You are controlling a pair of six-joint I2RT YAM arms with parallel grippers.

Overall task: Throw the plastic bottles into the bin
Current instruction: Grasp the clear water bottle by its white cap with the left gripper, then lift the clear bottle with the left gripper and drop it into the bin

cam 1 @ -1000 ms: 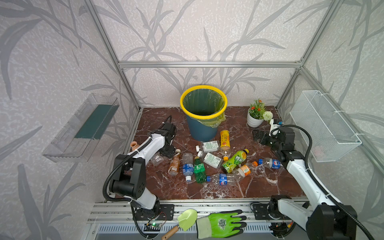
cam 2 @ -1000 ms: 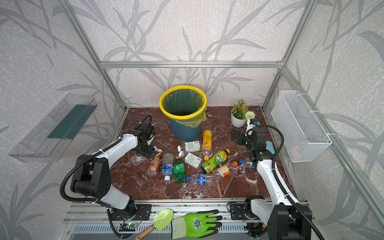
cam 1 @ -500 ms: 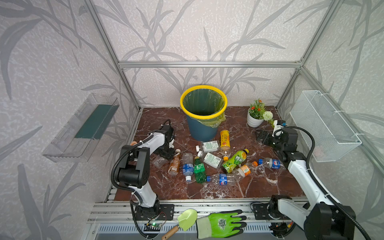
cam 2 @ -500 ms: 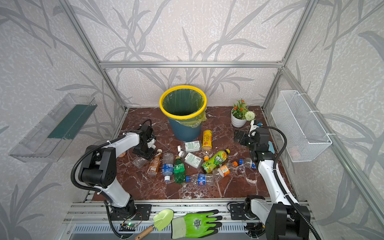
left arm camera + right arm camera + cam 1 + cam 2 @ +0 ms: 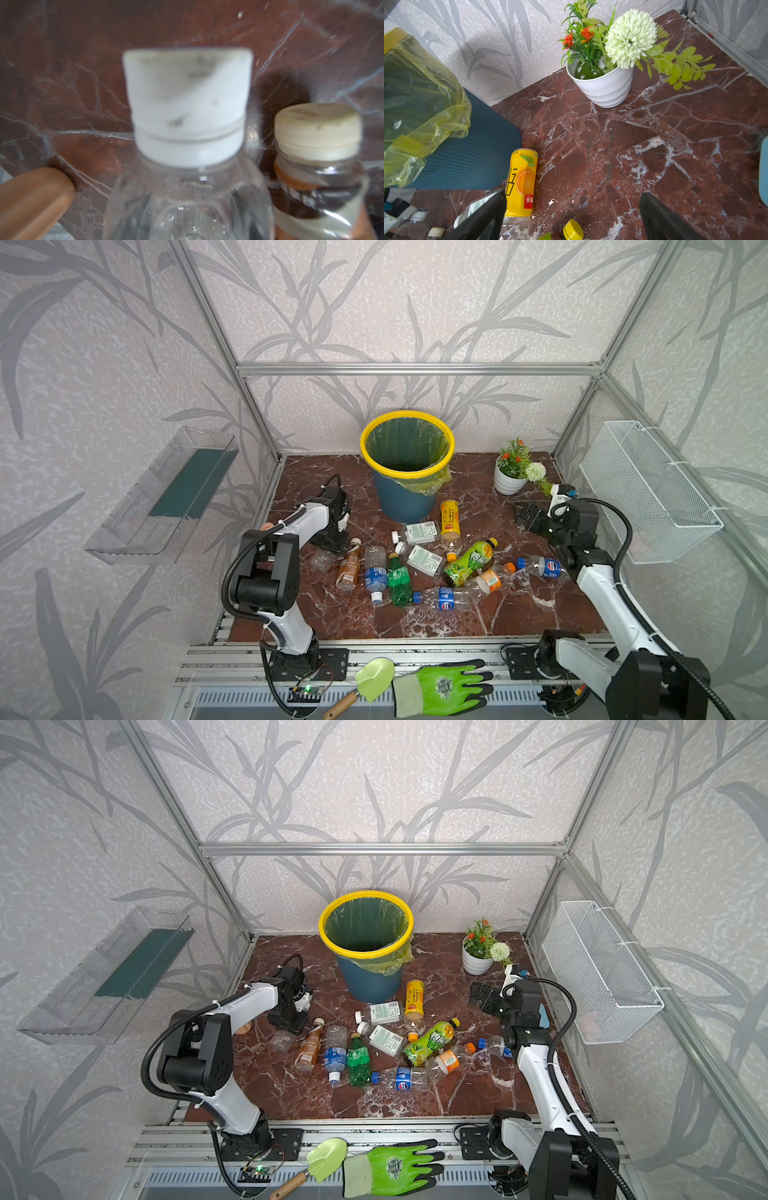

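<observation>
The left fingers (image 5: 333,546) are down on the left side of the table (image 5: 519,608), at the left end of the scattered plastic bottles, set over the neck end of a clear bottle (image 5: 321,560) that lies on the marble. In both top views the arm's black head hides their tips. In the left wrist view the clear bottle (image 5: 187,203) and its white cap (image 5: 187,99) fill the frame, very close and blurred, with neither finger in sight, so it cannot be told whether they are clenched on it or released. An orange-brown bottle (image 5: 349,568) with a cream cap lies just right of it. The right fingers (image 5: 483,216) are released, spread wide with nothing between them, above bare marble on the right side and near the white flower pot (image 5: 509,485). The bin (image 5: 399,504), dark blue with a yellow rim and a green liner, stands upright at the far middle of the table. The other bottles lie on their sides on the near side of it: a yellow bottle (image 5: 450,519) just beside its base, two flat white-labelled bottles (image 5: 419,532), a lime-labelled bottle (image 5: 469,562), a green bottle (image 5: 399,580) and several clear ones with blue labels, the rightmost (image 5: 542,567) close by the right arm. A green glove (image 5: 440,686) and a small trowel (image 5: 370,676) lie on the near rail
</observation>
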